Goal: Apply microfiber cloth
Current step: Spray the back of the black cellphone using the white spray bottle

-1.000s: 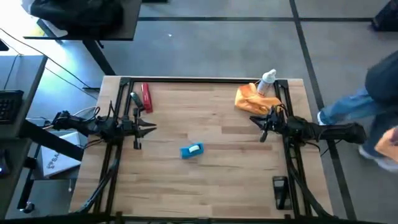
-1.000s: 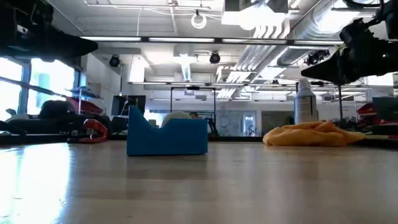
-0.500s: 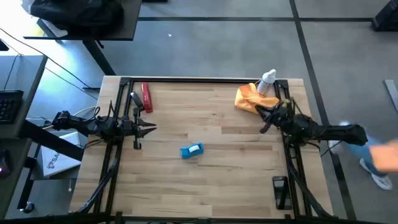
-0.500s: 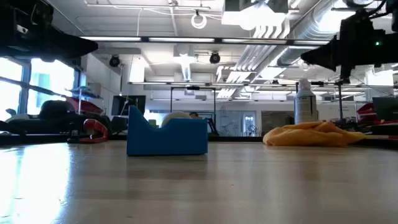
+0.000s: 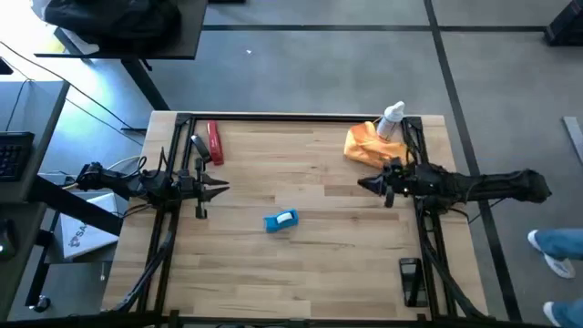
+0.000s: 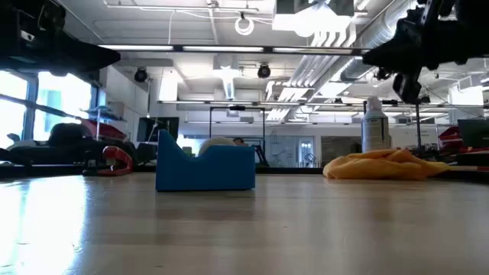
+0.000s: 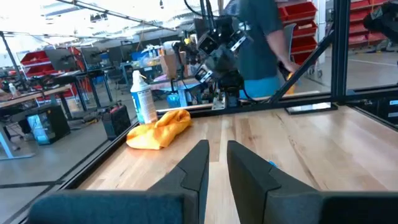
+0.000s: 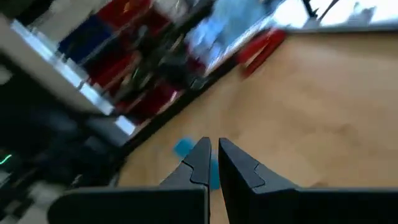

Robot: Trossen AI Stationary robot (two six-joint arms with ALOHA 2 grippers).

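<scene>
The orange microfiber cloth (image 5: 369, 144) (image 6: 386, 164) (image 7: 160, 129) lies crumpled on the table's far right part, just in front of a white spray bottle (image 5: 392, 120). My right gripper (image 5: 362, 185) (image 6: 368, 55) hovers above the table a little nearer than the cloth. It points toward the table's left, its fingers (image 8: 202, 155) shut on nothing. My left gripper (image 5: 220, 189) (image 7: 216, 149) waits shut at the table's left, pointing right toward the cloth.
A small blue block (image 5: 281, 220) (image 6: 205, 164) stands near the table's middle. A red tool (image 5: 214, 142) lies at the far left. A dark object (image 5: 411, 278) sits by the near right edge. A person's leg (image 5: 556, 244) shows on the floor to the right.
My right gripper has swung from a tilt to pointing level toward the table's left, and has reached farther toward the table's middle, staying above the table. The cloth has not moved. The person beside the table's right has moved a little.
</scene>
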